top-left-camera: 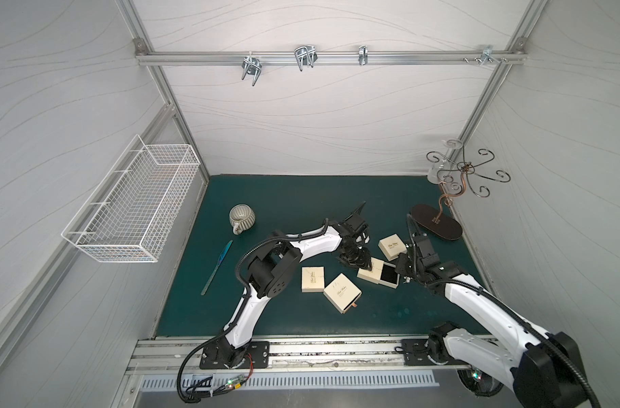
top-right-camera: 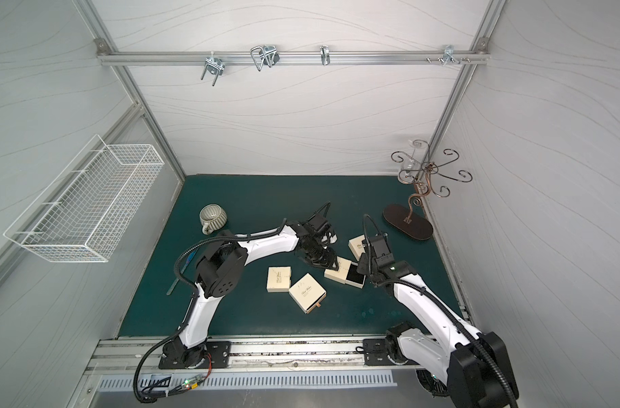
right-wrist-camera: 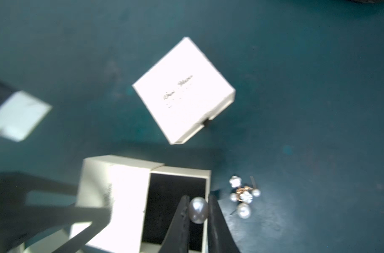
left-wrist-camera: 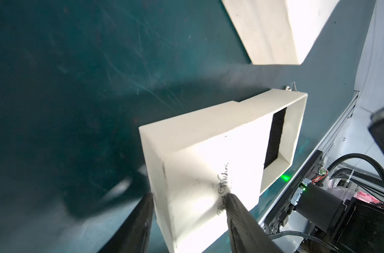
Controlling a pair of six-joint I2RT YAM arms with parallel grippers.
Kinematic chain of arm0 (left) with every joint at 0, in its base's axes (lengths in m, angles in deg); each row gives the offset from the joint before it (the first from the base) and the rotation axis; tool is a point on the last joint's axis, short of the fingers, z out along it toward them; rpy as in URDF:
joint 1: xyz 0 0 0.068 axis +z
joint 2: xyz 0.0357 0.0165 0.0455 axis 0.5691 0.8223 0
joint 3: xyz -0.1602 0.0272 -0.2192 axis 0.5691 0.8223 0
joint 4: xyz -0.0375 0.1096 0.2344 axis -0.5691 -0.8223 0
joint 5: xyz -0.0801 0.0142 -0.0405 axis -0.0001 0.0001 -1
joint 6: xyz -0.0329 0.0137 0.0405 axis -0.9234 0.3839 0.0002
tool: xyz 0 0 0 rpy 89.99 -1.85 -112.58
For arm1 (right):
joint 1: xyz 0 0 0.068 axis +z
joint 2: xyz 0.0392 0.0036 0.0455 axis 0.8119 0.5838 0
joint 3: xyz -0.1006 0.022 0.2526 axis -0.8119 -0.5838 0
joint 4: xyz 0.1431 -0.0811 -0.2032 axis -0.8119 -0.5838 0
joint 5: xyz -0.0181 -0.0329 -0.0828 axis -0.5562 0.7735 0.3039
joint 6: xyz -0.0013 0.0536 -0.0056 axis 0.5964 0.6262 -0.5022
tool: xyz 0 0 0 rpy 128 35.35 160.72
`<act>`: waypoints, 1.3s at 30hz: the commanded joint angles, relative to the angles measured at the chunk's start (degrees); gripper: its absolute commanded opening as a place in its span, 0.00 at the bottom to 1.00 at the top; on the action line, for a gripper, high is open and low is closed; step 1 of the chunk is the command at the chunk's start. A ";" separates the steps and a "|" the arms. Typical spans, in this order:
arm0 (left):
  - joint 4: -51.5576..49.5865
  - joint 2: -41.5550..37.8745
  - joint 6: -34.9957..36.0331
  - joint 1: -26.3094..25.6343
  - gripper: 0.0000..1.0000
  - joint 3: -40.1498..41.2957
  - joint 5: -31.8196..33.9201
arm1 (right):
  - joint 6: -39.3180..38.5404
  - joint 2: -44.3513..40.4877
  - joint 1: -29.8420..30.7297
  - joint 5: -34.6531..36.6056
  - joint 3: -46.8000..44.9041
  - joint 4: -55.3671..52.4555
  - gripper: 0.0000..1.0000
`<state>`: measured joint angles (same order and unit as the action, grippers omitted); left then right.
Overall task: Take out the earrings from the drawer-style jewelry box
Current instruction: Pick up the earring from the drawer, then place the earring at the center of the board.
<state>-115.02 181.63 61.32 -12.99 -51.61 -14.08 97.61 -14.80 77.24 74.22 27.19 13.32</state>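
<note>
The drawer-style jewelry box (top-left-camera: 370,272) lies mid-mat with its black-lined drawer (right-wrist-camera: 175,190) pulled out toward the right arm. My left gripper (left-wrist-camera: 190,208) is shut on the box's cream sleeve (left-wrist-camera: 199,157), one finger on the printed top and the other against its side. My right gripper (right-wrist-camera: 198,198) is shut on a single pearl earring (right-wrist-camera: 198,210), held over the drawer's edge. Several more earrings (right-wrist-camera: 243,197), small pearls and sparkly pieces, lie on the green mat just beside the drawer. In a top view they show as a tiny glint (top-left-camera: 406,281) under the right gripper (top-left-camera: 402,272).
Three closed cream boxes (top-left-camera: 312,279) (top-left-camera: 342,293) (top-left-camera: 391,246) lie around the open one. A ribbed mug (top-left-camera: 241,218) and a blue-green blade (top-left-camera: 216,267) sit to the left. A scrolled jewelry stand (top-left-camera: 436,222) is at the back right and a wire basket (top-left-camera: 135,201) hangs on the left wall.
</note>
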 commanded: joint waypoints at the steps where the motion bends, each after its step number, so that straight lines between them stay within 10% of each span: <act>1: -5.84 3.07 0.99 -0.13 0.55 0.74 3.44 | 1.90 1.91 -2.88 -1.10 -1.23 -3.12 0.12; 39: -4.57 2.02 0.81 -0.32 0.56 2.35 2.97 | 0.35 8.92 -7.01 -10.40 -1.16 0.23 0.28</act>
<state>-114.45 181.63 61.34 -13.10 -51.24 -14.72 97.96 -5.47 70.53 64.10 25.09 13.69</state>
